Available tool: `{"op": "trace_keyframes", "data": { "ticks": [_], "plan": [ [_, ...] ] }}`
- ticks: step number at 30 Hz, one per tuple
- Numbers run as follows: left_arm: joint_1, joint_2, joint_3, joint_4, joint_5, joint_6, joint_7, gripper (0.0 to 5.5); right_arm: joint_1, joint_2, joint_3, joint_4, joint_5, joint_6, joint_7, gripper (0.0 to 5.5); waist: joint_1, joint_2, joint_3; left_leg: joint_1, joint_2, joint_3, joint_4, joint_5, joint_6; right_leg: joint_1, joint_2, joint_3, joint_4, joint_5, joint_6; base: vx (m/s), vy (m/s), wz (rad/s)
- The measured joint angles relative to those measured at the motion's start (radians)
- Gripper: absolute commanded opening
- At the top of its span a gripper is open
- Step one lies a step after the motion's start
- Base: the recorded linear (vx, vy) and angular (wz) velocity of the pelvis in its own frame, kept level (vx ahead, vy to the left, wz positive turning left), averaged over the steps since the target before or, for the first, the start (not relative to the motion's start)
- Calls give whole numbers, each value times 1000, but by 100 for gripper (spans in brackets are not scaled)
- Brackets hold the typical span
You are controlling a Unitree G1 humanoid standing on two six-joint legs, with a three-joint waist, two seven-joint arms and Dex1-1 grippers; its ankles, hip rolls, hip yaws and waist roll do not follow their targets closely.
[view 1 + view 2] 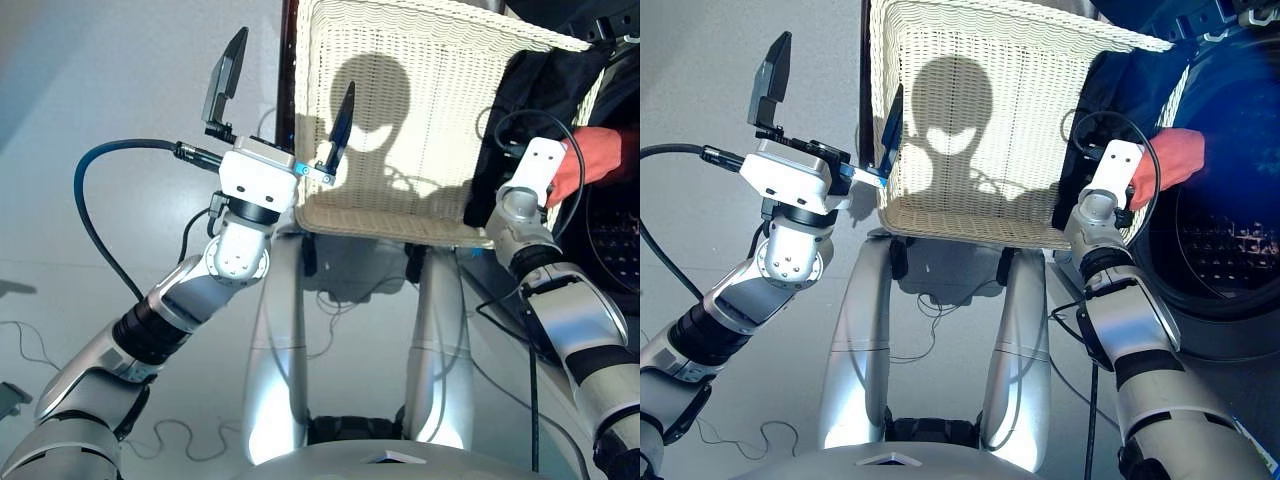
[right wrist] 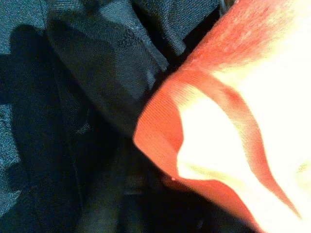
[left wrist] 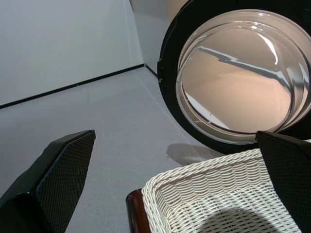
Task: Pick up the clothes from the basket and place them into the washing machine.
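Note:
The cream-white wicker basket [image 1: 400, 140] stands just ahead of me. My left gripper [image 1: 295, 62] is open at its left rim, one finger outside the rim and one over the inside, holding nothing. At the basket's right side lies the dark navy garment [image 1: 545, 90] with the red-orange cloth [image 1: 600, 155] against it. My right gripper [image 1: 548, 160] is pushed into these clothes, and cloth hides its end. The right wrist view is filled by navy fabric [image 2: 73, 97] and red-orange cloth [image 2: 223, 121]. The washing machine [image 1: 1230, 250] is at the right, its drum showing.
The machine's round glass door [image 3: 238, 77] stands swung open beyond the basket's left corner. A dark blue cable [image 1: 90, 190] loops off my left wrist. Thin wires lie on the grey floor [image 1: 120, 80] to the left.

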State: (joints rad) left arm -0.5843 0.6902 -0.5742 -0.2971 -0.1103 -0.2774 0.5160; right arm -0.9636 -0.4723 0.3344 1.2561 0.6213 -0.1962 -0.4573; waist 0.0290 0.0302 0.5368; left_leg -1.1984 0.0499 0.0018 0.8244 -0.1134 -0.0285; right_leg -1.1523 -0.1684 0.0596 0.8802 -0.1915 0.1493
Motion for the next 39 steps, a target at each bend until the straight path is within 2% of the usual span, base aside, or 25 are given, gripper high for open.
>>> {"op": "trace_keyframes", "data": {
  "ticks": [15, 19, 21, 22, 26, 29, 33, 39],
  "plan": [
    [0, 0, 2, 0, -8, 0, -9, 550, 27, -6, -5, -54, 3, -11, -14, 0, -3, 0, 0, -9, 1, 0, 0, 0, 0, -7, 0, 0, -2, 0, 0, 0, 0, 0],
    [9, 2, 18, -5, -7, 1, -6, 550, 145, -24, -38, -279, 18, -36, -49, 0, -15, -1, 0, -19, 3, 0, 1, -1, 1, -16, 0, 0, -3, 0, 0, 0, 0, 0],
    [29, 4, 47, -12, -7, 4, 3, 550, 236, -28, -61, -443, 21, -85, -64, 0, -33, -2, 1, -26, 3, 0, 6, 1, 3, -23, 0, 0, -2, 0, 0, 0, 0, 0],
    [28, 5, 52, -12, -6, 4, 4, 550, 263, -28, -75, -483, 21, -100, -82, 0, -32, -2, 1, -27, 2, 0, 8, 0, 7, -23, 2, 0, -1, 0, 1, 0, 0, 0],
    [47, 15, 84, -31, 21, 5, 44, 550, 384, -27, -217, -631, -52, -170, -221, 0, -47, -3, 1, -29, 0, -1, 11, -2, 5, -24, 2, 0, 1, -1, 2, 0, 0, 0],
    [60, 34, 89, -32, 58, 3, 70, 550, 400, -39, -298, -629, -112, -198, -319, 0, -57, -4, 1, -29, 1, -1, 15, -4, 6, -23, 2, 1, 3, -1, 2, 0, 0, 0],
    [62, 65, 90, -33, 83, -3, 95, 550, 395, -119, -359, -564, -167, -205, -411, 0, -55, -6, 1, -29, 2, -1, 18, -6, 9, -23, 0, 2, 5, -2, 3, 0, 0, 0],
    [54, 80, 89, -33, 84, -6, 112, 550, 352, -246, -382, -437, -175, -198, -443, 0, -55, -7, 1, -31, 3, -1, 21, -3, 13, -22, 0, 1, 4, -1, 3, 0, 0, 0]
  ]
}}
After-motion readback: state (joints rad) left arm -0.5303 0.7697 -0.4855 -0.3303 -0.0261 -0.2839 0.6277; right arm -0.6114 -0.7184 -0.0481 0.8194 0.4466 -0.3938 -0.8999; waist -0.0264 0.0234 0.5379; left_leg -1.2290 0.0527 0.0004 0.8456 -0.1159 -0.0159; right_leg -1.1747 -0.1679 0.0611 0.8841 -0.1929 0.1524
